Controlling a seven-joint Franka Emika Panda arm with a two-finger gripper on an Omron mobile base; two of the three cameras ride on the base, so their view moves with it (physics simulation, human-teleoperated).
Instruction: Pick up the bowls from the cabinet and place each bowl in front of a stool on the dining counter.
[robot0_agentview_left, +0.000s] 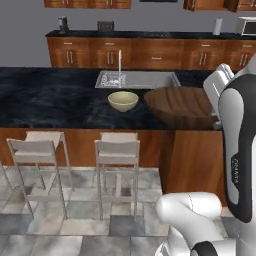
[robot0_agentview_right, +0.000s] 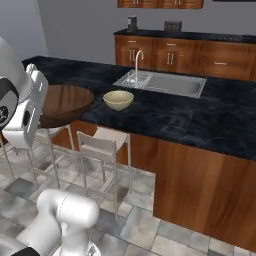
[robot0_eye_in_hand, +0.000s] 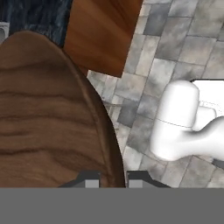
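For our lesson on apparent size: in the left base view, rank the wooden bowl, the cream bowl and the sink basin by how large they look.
1. wooden bowl, largest, though it is nearest the camera
2. sink basin
3. cream bowl, smallest

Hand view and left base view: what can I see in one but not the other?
Hand view alone: the hand, its fingers pinching the brown bowl's rim, seen from right up close.

Left base view alone: the cream bowl sitting on the dark counter, the sink with its tap behind it, and two stools.

Both: the brown wooden bowl, the counter's wooden side, the grey tiled floor.
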